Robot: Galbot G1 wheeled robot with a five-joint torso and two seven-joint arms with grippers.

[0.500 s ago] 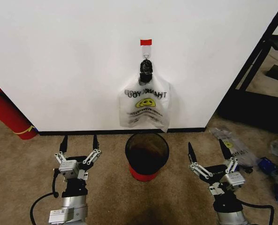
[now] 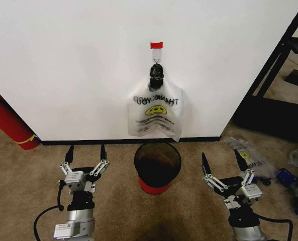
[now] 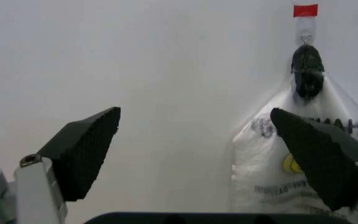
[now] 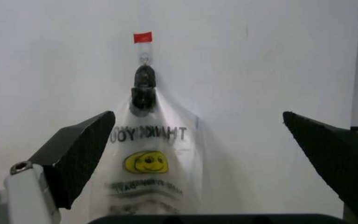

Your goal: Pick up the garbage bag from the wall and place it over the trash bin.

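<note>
The garbage bag [image 2: 156, 114], translucent with a yellow smiley and mirrored "THANK YOU" print, hangs by a black clip from a metal hook under a red tape strip [image 2: 156, 45] on the white wall [image 2: 78, 65]. The same bag [image 3: 297, 163] shows in the left wrist view and again, as the bag [image 4: 151, 163], in the right wrist view. Directly below it on the carpet stands the round black trash bin [image 2: 158, 165] with a red base. My left gripper [image 2: 85, 153] is open, at about the bag's height, to the bin's left. My right gripper [image 2: 221, 159] is open, at about the bag's height, to the bin's right. Neither touches the bag.
A red fire extinguisher [image 2: 8, 123] leans at the wall's left end. A black shelf frame [image 2: 282, 60] stands at the right, with another smiley bag [image 2: 249, 155] and blue clutter [image 2: 289, 178] on the floor beside it. Brown carpet surrounds the bin.
</note>
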